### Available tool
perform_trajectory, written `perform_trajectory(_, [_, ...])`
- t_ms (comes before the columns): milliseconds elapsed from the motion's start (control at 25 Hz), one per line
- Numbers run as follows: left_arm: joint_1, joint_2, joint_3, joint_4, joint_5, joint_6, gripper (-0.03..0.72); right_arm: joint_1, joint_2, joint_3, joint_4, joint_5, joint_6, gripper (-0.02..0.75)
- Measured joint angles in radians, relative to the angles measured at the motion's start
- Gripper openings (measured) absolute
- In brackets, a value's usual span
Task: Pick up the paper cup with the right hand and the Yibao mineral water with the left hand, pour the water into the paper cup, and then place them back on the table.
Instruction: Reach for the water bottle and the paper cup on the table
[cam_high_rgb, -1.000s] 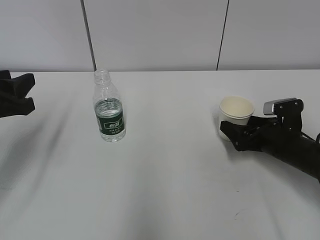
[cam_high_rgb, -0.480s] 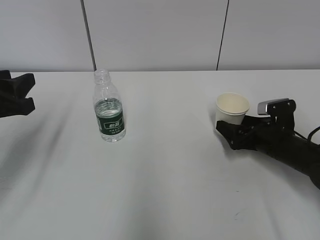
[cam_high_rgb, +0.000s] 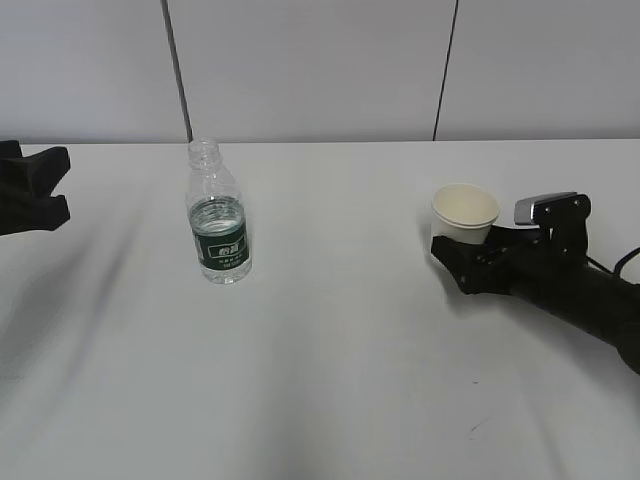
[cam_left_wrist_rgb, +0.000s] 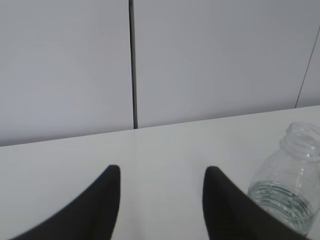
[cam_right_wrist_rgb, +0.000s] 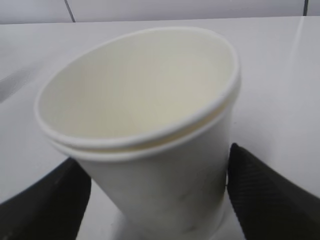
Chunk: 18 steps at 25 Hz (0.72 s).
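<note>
The left hand (cam_high_rgb: 30, 190) waits at the far left edge as it did a second ago, fingers (cam_left_wrist_rgb: 100, 205) spread and empty, well apart from the Yibao mineral water (cam_high_rgb: 217, 212), which stands upright and untouched on the desk (cam_high_rgb: 330, 350); at the right, the paper cup (cam_high_rgb: 463, 216) has shifted leftward and tilted since a second ago, the right hand (cam_high_rgb: 470, 262) still open around its lower wall; I judge the cup grasp not yet made, the bottle pickup not yet begun.
</note>
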Motion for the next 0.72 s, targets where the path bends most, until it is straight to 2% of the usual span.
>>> perform_trajectory(720, [0.0,0.0,0.0,0.0,0.0,0.0,0.342,0.0,0.002,-0.061,-0.061,0.0,0.013,0.661])
